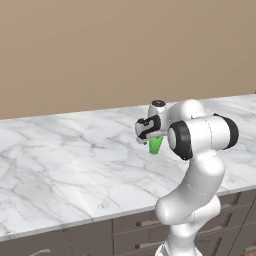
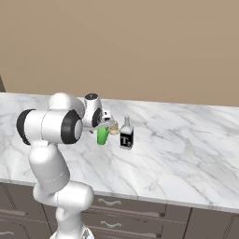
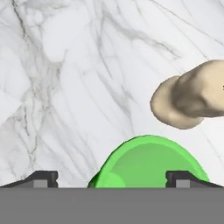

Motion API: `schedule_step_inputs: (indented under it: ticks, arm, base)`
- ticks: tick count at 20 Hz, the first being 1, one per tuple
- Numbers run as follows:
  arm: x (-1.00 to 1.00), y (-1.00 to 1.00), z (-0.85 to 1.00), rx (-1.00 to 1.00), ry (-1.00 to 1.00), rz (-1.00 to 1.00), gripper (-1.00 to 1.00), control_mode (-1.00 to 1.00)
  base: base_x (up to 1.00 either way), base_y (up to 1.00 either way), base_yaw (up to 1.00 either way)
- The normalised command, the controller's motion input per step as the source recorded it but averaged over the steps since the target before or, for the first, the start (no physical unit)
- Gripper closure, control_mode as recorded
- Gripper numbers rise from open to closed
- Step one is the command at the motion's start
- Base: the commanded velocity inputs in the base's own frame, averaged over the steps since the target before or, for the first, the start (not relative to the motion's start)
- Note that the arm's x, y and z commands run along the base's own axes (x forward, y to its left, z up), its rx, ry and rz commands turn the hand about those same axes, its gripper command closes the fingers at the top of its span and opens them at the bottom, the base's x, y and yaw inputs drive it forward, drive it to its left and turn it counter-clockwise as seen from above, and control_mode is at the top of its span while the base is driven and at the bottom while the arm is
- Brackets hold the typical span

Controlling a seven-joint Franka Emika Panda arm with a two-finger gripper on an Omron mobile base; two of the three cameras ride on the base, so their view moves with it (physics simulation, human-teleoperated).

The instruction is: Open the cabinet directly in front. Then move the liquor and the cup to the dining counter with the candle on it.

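The arm reaches forward over the dining counter [image 2: 186, 154], its gripper [image 3: 112, 178] spread wide above the upright cup [image 3: 148, 164].

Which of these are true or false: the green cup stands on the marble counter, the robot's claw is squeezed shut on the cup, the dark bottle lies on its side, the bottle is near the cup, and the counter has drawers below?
1. The cup stands upright on the counter. True.
2. The gripper is squeezed shut on the cup. False: its fingertips stand wide apart, one outside the cup and the other over its mouth, open.
3. The bottle lies on its side. False: it stands upright.
4. The bottle stands close beside the cup. True.
5. The counter has drawers below. True.
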Motion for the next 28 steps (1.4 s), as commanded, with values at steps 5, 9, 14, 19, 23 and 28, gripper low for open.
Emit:
schedule_step_inputs:
  ticks: [5,9,14,19,23,28]
  arm:
    - [-0.27,0.06,0.02,0.00,0.00,-0.03,-1.00,-1.00]
    - [-0.06,0.00,0.31,0.00,0.00,-0.05,-1.00,-1.00]
    - [0.00,0.04,0.57,0.00,-0.02,-0.06,-1.00,-1.00]
    - [-0.28,0.06,0.66,0.00,-0.09,-0.04,-1.00,-1.00]
    - [-0.68,0.19,0.51,0.00,-0.16,-0.03,-1.00,-1.00]
    - [-0.98,0.50,0.43,-0.06,-0.35,0.00,-1.00,-1.00]
  base:
    - [0.00,0.00,0.00]
    - [0.00,0.00,0.00]
    - [0.00,0.00,0.00]
    - [0.00,0.00,0.00]
    - [0.00,0.00,0.00]
    - [0.00,0.00,0.00]
